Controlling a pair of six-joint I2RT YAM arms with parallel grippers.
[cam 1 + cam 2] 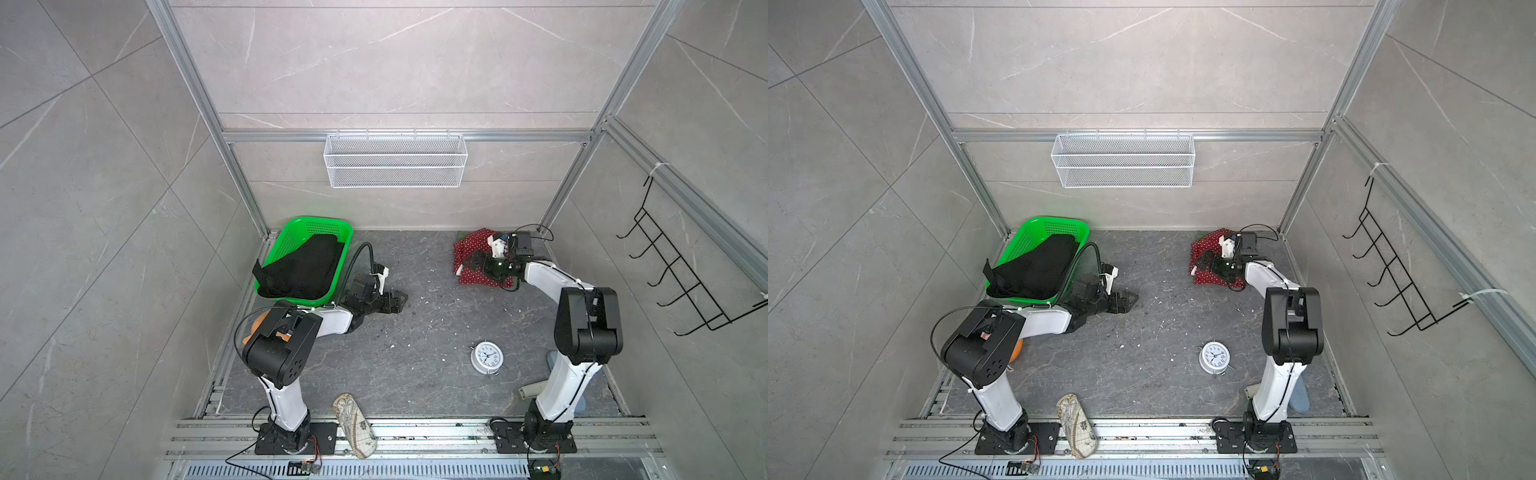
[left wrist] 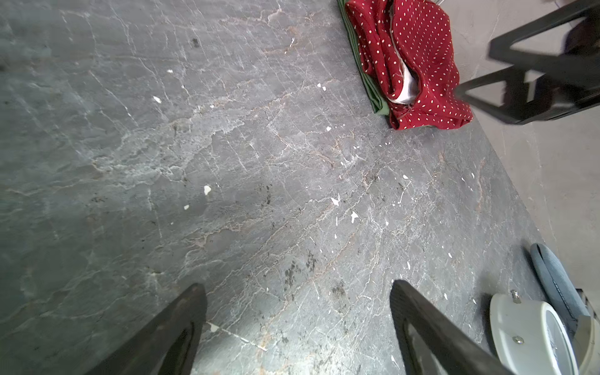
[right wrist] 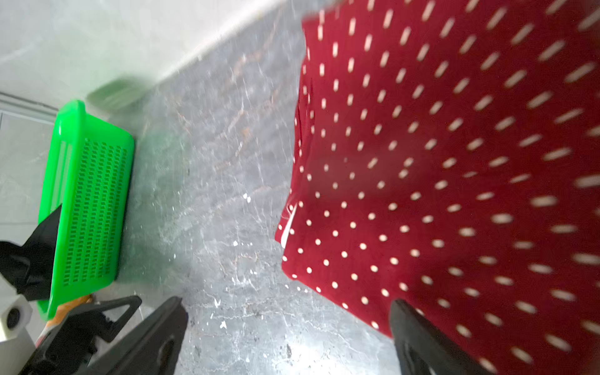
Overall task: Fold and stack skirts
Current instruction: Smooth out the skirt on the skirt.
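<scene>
**Left arm.** The left gripper [image 1: 395, 300] sits at centre-left in both top views, just right of the green basket [image 1: 298, 225]. Its fingers [image 2: 181, 324] are spread wide with only bare bench [image 2: 259, 162] between them. They grip nothing. No skirt lies near these fingers.

**Right arm.** The right gripper [image 1: 473, 262] sits right of centre, in the upper part of the bench area, in both top views. Its fingers [image 3: 418, 341] are spread wide and clamp nothing. In the right wrist view, one finger overlaps the red skirt [image 3: 454, 162]. The other finger is over bare bench, so the skirt's edge runs between the two. Whether the overlapping finger touches the cloth cannot be determined.

**Skirt positions.**
- Red skirt with white dots [image 1: 482, 279]: bunched on the bench near its far right corner, partly under the right gripper. White lining shows at a fold in the left wrist view.
- Dark green skirt [image 2: 373, 94]: lies flat beneath the red skirt. Only a narrow edge shows beside it.
- Black skirt [image 1: 307, 270]: lies inside the green basket at the left of both top views. One corner hangs over the basket's rim. It is just beside the left arm, behind the fingers rather than between them.

**Other items.** A white alarm clock [image 1: 487, 356] lies on the bench at lower right of centre, well apart from both sets of fingers.
</scene>
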